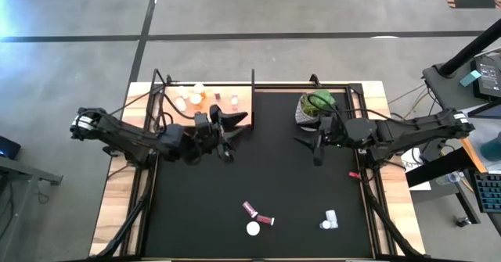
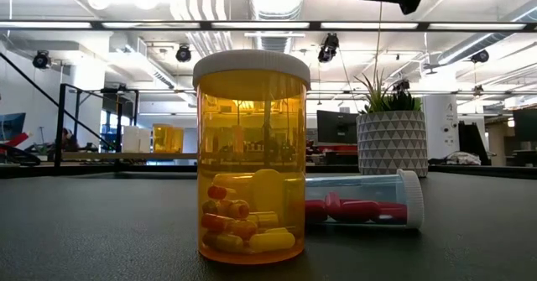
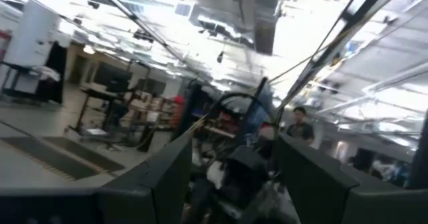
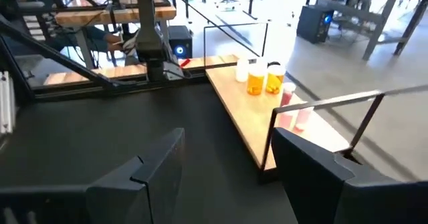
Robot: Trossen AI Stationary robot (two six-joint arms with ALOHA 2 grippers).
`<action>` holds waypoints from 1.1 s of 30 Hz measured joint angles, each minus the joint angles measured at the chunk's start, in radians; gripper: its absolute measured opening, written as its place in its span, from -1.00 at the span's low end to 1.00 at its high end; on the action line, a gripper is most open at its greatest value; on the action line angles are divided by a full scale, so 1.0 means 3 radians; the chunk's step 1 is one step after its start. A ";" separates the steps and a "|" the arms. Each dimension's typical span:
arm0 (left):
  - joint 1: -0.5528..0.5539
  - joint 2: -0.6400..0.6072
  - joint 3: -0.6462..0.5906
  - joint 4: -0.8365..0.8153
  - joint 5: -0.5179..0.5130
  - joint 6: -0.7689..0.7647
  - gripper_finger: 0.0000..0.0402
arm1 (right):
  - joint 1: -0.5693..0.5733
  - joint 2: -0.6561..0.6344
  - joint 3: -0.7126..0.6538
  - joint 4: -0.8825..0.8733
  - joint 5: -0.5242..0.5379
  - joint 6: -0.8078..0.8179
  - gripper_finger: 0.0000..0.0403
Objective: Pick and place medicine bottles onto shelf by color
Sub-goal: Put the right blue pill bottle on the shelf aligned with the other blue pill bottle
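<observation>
Left claw point(image 1: 227, 137) hung empty, fingers apart, beside the shelf point(image 1: 235, 109). Right claw point(image 1: 317, 146) empty, spread wide. Loose bottles point(image 1: 258, 213) lay on the bench well nearer the front than either claw. They looked light, rigid, slick and roll-prone; best gripped across the body below the cap.

Two dark, jointed arms; pale bands at each outer joint. Each claw, left claw point(image 1: 227, 126) and right claw point(image 1: 315, 142), has broad black fingers. Cabling apparently black.

potted plant point(image 1: 315, 107) stands on black mat point(image 1: 282, 176).
</observation>
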 joint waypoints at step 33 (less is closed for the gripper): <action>-0.0120 -0.0163 0.0116 -0.0164 0.1219 -0.0010 0.01 | 0.0764 0.1116 0.0784 -0.0473 -0.0978 0.3107 0.08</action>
